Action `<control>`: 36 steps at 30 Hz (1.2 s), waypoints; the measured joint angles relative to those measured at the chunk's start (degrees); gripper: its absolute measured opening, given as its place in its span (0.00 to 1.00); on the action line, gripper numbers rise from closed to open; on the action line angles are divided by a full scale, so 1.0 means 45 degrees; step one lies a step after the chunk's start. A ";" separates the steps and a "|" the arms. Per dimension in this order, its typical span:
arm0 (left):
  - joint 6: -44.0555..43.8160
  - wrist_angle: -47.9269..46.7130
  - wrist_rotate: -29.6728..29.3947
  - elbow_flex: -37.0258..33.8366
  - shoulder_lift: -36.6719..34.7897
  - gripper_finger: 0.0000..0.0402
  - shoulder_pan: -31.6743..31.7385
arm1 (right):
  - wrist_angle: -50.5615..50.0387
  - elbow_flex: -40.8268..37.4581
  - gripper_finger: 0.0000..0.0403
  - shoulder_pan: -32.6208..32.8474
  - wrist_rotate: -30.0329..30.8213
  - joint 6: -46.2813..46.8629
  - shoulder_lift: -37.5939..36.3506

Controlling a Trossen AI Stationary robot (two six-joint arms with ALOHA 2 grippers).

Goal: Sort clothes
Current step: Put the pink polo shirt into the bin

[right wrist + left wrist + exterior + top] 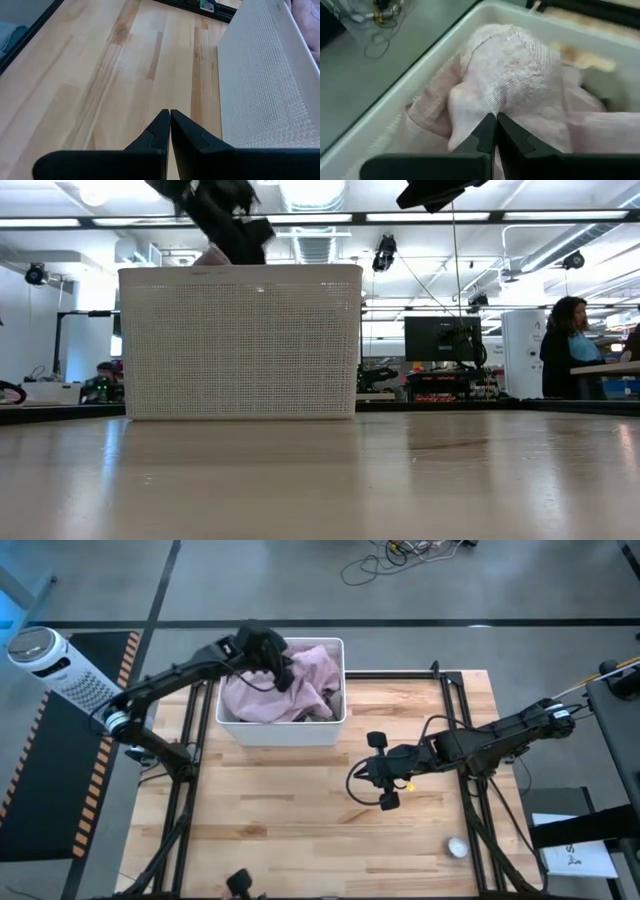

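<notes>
A pale pink shirt (285, 685) lies heaped in the white plastic bin (282, 730) at the table's far left, on top of the other clothes. A grey garment (328, 705) shows at the bin's right side. My left gripper (283, 675) is over the bin, shut on the pink shirt (520, 70). My right gripper (170, 117) is shut and empty above the bare wood in the middle right of the table (365, 772), near the bin's right front corner. In the low view the bin's wall (240, 340) hides most of the clothes. My left gripper pinches a raised fold of the pink shirt (492, 107) between its two fingertips, coming from above and slanting down into the bin. One layer or several, I cannot tell. The rest of the shirt lies slack on the pile in the bin.
A small white round object (457, 847) sits near the table's front right. A white perforated cylinder (50, 665) stands off the table's left. Black frame rails (455, 705) run along the table's sides. Bare wood (290, 820) spreads in front of the bin. A person (568, 340) stands far behind.
</notes>
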 joint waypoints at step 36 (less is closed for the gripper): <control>-0.1559 0.0783 0.0811 -0.3364 0.0792 0.00 -0.1187 | -0.0082 0.0000 0.00 -0.0034 0.0004 -0.0208 -0.0010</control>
